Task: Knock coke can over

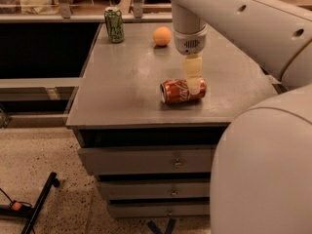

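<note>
1. Three things on the grey bench (122, 96): two cans and one round fruit. Under the top, a stack of drawers (151, 162) with small knobs.
2. Far left, down on the speckled floor: black rod (39, 206), lying aslant, with a small orange-red piece close by.
3. Back left corner of the bench: green can (114, 25), upright, silver top showing, close to the rear edge.
4. Right of that and apart from it, also toward the back: orange round fruit (162, 35), sitting alone on the bench top.
5. Nearer the front, right of centre: coke can (174, 91), lying on its side on the bench. Red with white script along the flank, long axis roughly left to right, pale end turned left. Well apart from the green can and from the fruit.
6. At the right end of the coke can: pincer (195, 86), pale, pointing straight down from a white wrist. Overlaps that end of the can in view; touching it or just in front of it, cannot tell. Apart or together, cannot tell either.
7. Above and to the right: white arm (243, 23), running from the wrist up and out past the upper right corner, with small dark holes along it.
8. Right foreground: large rounded white robot body (263, 169), hiding the bench's front right corner and part of the drawers.
</note>
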Controlling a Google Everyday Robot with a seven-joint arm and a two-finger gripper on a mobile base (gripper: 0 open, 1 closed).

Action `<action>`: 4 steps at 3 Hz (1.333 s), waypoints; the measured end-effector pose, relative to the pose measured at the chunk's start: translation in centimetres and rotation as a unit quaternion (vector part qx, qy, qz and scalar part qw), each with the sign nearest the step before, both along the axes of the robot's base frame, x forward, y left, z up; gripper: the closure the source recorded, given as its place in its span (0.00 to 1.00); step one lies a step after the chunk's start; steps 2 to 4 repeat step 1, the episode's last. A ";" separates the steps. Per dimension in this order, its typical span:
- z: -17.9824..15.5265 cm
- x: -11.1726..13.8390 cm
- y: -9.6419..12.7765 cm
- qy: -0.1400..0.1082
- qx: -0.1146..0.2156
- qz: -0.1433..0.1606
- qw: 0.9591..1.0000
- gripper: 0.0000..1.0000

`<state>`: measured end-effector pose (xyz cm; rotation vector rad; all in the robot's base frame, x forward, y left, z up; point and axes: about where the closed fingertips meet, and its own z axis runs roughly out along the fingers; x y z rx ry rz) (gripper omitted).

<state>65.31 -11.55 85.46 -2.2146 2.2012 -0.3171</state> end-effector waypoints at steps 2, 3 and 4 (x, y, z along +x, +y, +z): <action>0.0 0.0 0.0 0.000 0.000 0.000 1.000 0.00; 0.0 0.0 0.0 0.000 0.000 0.000 1.000 0.00; 0.0 0.0 0.0 0.000 0.000 0.000 1.000 0.00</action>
